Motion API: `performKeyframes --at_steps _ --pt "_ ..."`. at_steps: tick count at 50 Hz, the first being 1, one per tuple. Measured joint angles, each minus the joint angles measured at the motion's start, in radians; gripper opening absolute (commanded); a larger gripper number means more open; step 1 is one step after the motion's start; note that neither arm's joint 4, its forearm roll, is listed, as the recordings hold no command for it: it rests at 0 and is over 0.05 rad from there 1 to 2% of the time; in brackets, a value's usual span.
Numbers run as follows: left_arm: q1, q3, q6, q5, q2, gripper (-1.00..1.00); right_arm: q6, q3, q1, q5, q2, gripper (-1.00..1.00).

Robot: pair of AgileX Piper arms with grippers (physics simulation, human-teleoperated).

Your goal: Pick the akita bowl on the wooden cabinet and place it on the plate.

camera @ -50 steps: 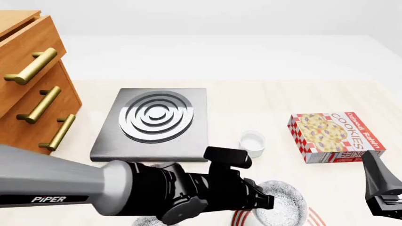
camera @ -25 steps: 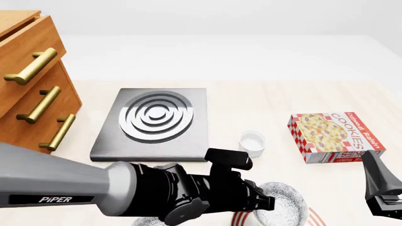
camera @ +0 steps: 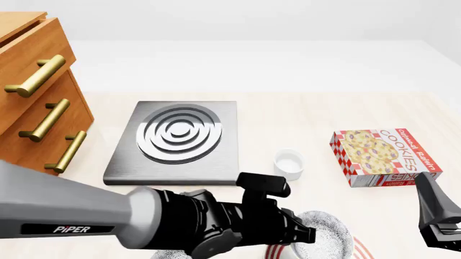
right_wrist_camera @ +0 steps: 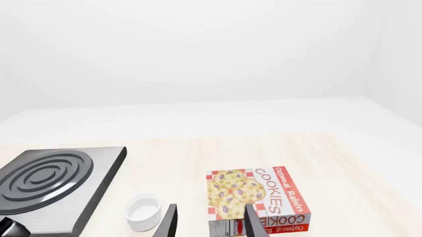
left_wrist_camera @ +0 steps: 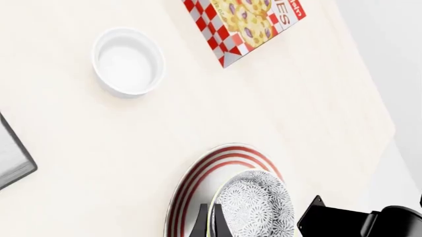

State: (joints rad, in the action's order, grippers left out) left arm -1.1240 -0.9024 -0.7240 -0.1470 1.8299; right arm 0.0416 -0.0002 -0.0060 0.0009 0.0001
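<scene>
Left tool (left_wrist_camera: 208, 222) pinched on the akita bowl (left_wrist_camera: 256, 203) rim over the plate (left_wrist_camera: 197, 182); right tool (right_wrist_camera: 209, 223) open, empty

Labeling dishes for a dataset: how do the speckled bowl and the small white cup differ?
The akita bowl is speckled black-grey; the small white cup is plain. The bowl is wider. The bowl is over the plate, its rim between the left gripper fingers; the cup stands free on the table. Both are round.
</scene>
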Motion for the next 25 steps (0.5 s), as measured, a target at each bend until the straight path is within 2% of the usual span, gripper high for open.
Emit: performKeyframes --at_steps 20,21,25 --pt "-0.003 -0.005 -0.006 -0.007 0.017 -1.0 0.0 0.0 0.0 0.0 0.0 1.0" --pt "-0.004 -0.005 -0.006 -0.008 0.017 1.0 0.0 0.0 0.0 0.0 0.0 1.0" --pt "-0.009 -0.009 -0.001 -0.01 0.014 1.0 0.0 0.0 0.0 0.0 0.0 1.0"
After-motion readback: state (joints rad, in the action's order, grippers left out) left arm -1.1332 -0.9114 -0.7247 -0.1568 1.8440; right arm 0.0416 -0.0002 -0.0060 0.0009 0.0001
